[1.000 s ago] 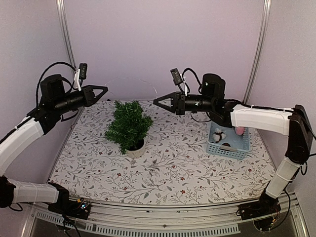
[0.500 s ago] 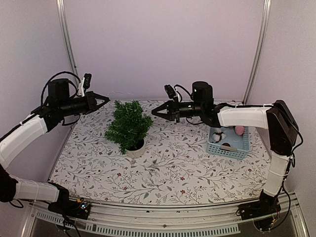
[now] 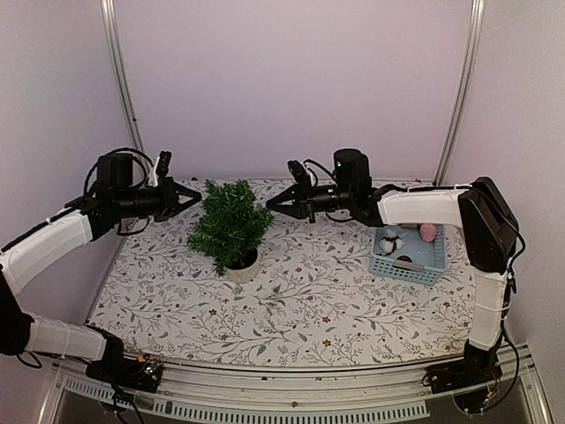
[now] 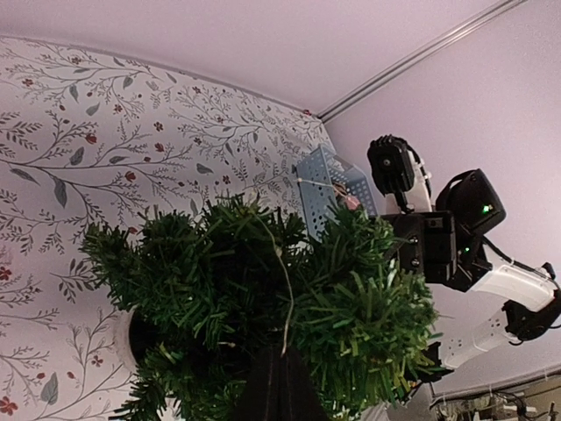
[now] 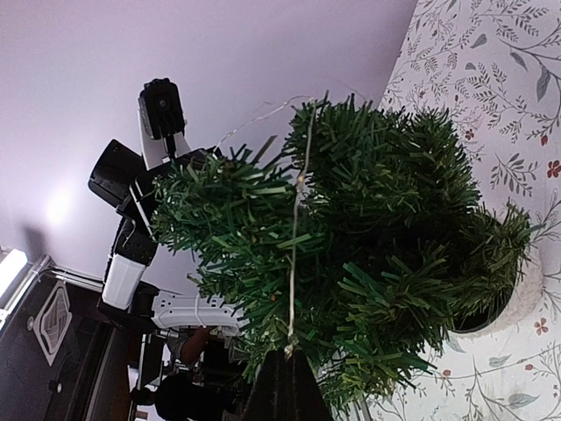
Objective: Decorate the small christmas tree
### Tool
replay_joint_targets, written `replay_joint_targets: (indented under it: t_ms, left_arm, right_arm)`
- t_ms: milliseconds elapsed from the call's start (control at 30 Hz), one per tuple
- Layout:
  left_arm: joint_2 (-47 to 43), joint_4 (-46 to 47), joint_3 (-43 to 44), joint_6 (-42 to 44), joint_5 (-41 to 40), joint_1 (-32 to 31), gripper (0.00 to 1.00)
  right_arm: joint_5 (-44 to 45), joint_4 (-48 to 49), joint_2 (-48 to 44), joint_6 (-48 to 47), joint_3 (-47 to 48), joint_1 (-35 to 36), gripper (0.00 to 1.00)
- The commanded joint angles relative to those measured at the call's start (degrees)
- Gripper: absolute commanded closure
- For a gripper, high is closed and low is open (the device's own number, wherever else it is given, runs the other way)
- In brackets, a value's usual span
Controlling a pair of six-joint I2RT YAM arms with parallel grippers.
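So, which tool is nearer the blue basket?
Right. The right tool is between the small christmas tree and the blue basket; the left tool is beyond the tree.

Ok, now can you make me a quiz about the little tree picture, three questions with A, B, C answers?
1. Where is the light blue plastic basket?
A. Left of the bushy dark green little Christmas tree
B. Right of it
C. On top of it

2. What colour is the tree's round pot?
A. White
B. Red
C. Black

3. How are the left hand and right hand?
A. Both wide open
B. Both shut
C. One open, one shut

Answers:
1. B, it sits by the table's right edge.
2. A, a white rim shows under the branches.
3. B, each pinches a thin pale wire lying over the tree.
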Motion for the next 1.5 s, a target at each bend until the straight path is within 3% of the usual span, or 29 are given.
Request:
replay_joint_targets:
  t_ms: [0,433,933,1467]
  left_arm:
    - [-1.9,1.3,-1.3,-2.0,1.8,0.5,1.0]
    - [1.3,6.5,-5.5,-1.9,1.5,-0.6,1.0]
    - [8.1,1.0,-0.1,6.1,-3.8,-4.8,1.0]
    - [10.7,0.0,-0.9,8.0,-6.8,-6.1,1.0]
  right_arm:
    - [-2.9,-0.5,-0.3,0.3,0.9,-0.2,1.0]
    - [-6.0,-4.1,-0.9,-1.8,0.0,1.0,1.0]
    - [-5.2,-9.0,3.6,-5.0,5.0,1.8,1.0]
    - [-2.8,-15.3,7.2,-11.1,6.9,2.9,1.0]
